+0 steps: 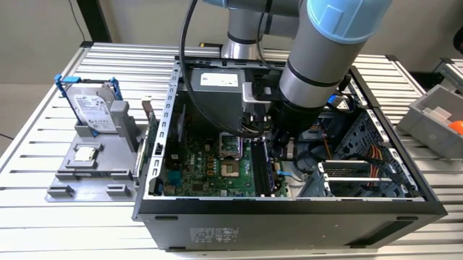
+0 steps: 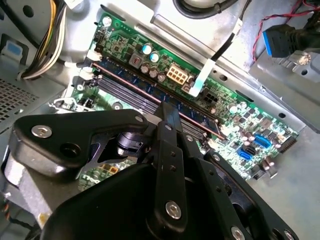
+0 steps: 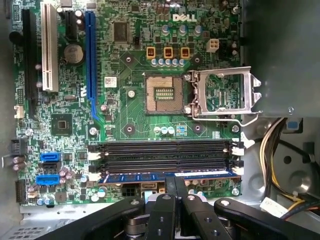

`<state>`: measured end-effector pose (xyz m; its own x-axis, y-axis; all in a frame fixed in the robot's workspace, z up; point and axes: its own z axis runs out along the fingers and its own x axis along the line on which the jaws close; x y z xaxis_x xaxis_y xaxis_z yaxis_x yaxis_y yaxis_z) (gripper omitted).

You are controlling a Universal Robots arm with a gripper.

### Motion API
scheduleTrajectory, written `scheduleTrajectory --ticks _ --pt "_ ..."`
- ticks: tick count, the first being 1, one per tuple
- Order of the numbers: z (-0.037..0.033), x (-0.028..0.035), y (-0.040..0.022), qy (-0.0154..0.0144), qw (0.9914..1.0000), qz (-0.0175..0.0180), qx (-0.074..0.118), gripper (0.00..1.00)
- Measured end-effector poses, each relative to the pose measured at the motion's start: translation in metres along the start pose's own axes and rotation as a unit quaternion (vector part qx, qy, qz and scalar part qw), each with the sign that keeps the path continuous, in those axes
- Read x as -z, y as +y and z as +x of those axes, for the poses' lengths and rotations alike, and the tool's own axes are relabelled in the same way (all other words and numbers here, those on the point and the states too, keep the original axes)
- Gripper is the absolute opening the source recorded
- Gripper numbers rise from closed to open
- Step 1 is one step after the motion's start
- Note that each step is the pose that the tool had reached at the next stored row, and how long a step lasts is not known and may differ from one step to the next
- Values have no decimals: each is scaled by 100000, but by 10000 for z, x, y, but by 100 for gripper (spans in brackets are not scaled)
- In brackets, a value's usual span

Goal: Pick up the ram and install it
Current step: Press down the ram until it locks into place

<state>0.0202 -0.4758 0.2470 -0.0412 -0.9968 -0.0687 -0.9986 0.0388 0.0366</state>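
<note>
The table (image 1: 65, 227) was a slatted aluminium surface; behind it stood a plain pale wall, and a grey bin (image 1: 434, 116) sat at the exterior view's right. On the table lay an open computer case (image 1: 289, 222), side panel off, with the green motherboard (image 3: 130, 115) exposed. At the exterior view's left a grey fixture (image 1: 94, 162) carried a silver hard drive (image 1: 94, 111) in a blue-handled frame, standing upright, and a small square silver chip (image 1: 84, 154).

My arm (image 1: 326, 59) reached down into the case. On the board the CPU socket (image 3: 162, 93) was open, its metal retention frame (image 3: 225, 95) swung aside.

The ram (image 3: 167, 176) lay in the memory slot nearest my tool, parallel to the three empty black slots (image 3: 165, 147) beside it. Its long axis ran along the slot, end to end between the white latches (image 3: 237, 148). In the second wrist view the ram (image 2: 150, 95) stood on edge in the slot.

My tool (image 3: 175, 181) sat directly over the middle of the stick, fingers drawn close together with their tips at its top edge. I could not tell whether they actually clamped it.
</note>
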Motion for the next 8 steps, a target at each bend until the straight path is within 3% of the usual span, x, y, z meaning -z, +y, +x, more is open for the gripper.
scheduleTrajectory --ticks 8 --pt "2 -36 -3 -10 100000 0 30 0"
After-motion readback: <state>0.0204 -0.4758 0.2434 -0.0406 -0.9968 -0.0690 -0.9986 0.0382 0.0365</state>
